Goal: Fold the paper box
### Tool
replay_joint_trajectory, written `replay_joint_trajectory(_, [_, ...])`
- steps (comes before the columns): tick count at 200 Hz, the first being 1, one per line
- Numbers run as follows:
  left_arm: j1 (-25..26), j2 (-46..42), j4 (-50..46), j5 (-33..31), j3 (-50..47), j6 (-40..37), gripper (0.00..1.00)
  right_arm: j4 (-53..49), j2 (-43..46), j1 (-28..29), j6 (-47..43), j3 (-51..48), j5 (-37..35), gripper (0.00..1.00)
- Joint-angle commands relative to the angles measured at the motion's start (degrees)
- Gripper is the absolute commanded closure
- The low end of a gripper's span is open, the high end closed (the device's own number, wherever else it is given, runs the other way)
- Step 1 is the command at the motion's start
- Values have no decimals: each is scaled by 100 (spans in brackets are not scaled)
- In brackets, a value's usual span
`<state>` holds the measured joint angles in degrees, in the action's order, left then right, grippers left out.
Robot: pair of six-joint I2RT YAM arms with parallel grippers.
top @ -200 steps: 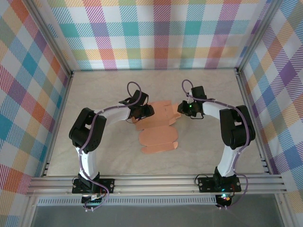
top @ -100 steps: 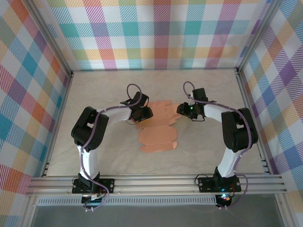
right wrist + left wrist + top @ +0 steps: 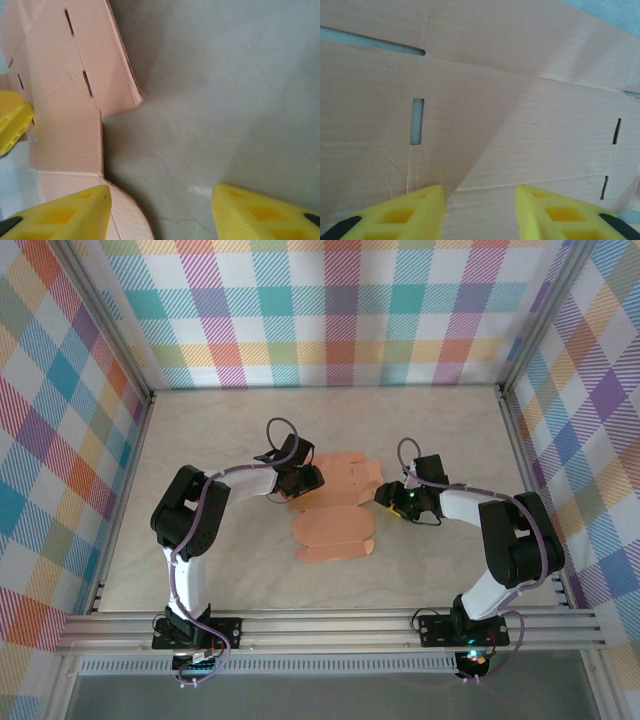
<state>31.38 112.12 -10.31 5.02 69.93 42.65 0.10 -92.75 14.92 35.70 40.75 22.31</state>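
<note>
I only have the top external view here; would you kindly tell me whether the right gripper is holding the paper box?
Observer: No; the right wrist view shows the right gripper open, bare table between its fingers.
Operator: Where is the paper box from there?
Observer: It lies just beside the finger at that picture's left.
Operator: And the left gripper?
Observer: It is open over the card, near a rectangular slot cut through it.

Left claw [image 3: 480, 202] and right claw [image 3: 160, 200] face inward, jaws parted.
</note>
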Motion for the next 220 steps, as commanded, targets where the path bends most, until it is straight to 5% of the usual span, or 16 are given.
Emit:
replay_joint_trajectory(1, [-17, 200, -195, 78, -75, 53, 58, 219, 156, 169, 244, -124, 266, 47])
replay_joint_trajectory(95, [-96, 966, -774, 210, 1211, -254, 57, 551, 1, 1258, 646, -206, 171, 53])
replay_joint_trajectory(166, [-176, 836, -954, 167, 1460, -440, 56, -268, 668, 1153, 155, -81, -421, 52])
replay_joint_trajectory(220, [-176, -29, -1043, 93, 1524, -657, 42, -839, 918, 363, -318, 449, -893, 40])
